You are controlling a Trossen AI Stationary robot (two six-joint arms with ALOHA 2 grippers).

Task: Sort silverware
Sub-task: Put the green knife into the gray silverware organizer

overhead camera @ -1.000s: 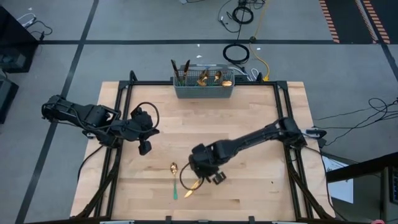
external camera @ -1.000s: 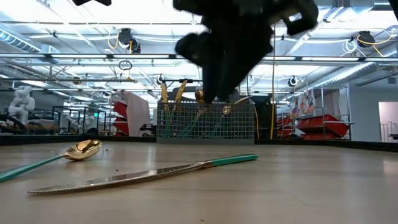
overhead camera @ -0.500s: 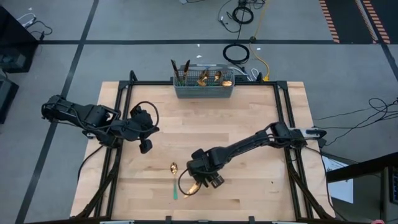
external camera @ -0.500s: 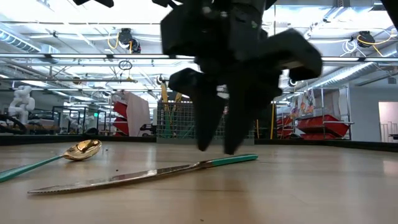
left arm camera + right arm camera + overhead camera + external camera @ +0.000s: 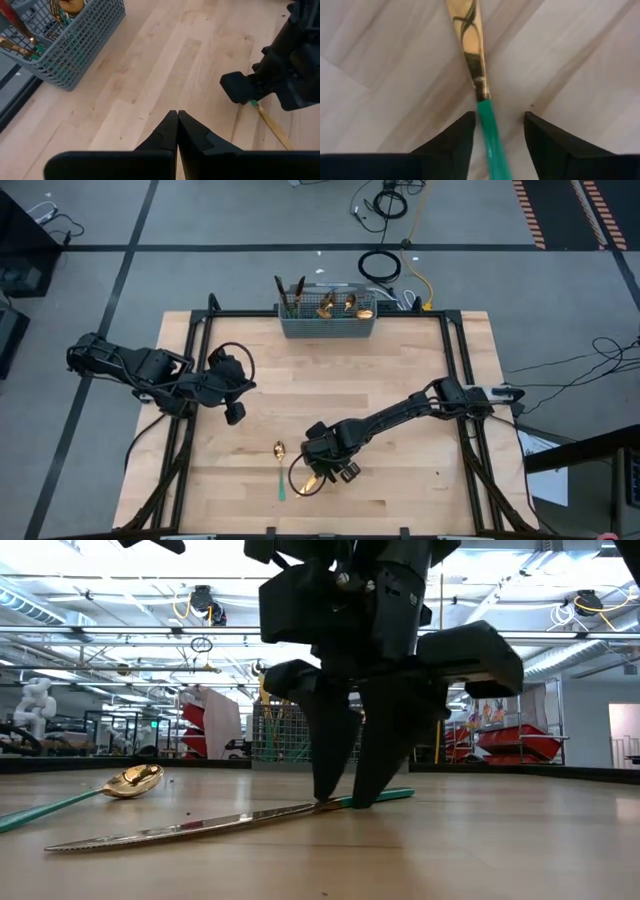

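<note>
Right gripper (image 5: 345, 802) is down on the table (image 5: 400, 360) with its fingers spread, one on each side of the knife's (image 5: 215, 823) green handle. I can't tell if they touch it. My right arm reaches in low from the right. Spoon (image 5: 280, 465) lies just left. Left gripper (image 5: 235, 417) waits shut, far left.

Bright overhead light, wrist-cam blur

Spoon (image 5: 60, 797) handle cut off by picture's edge
</note>
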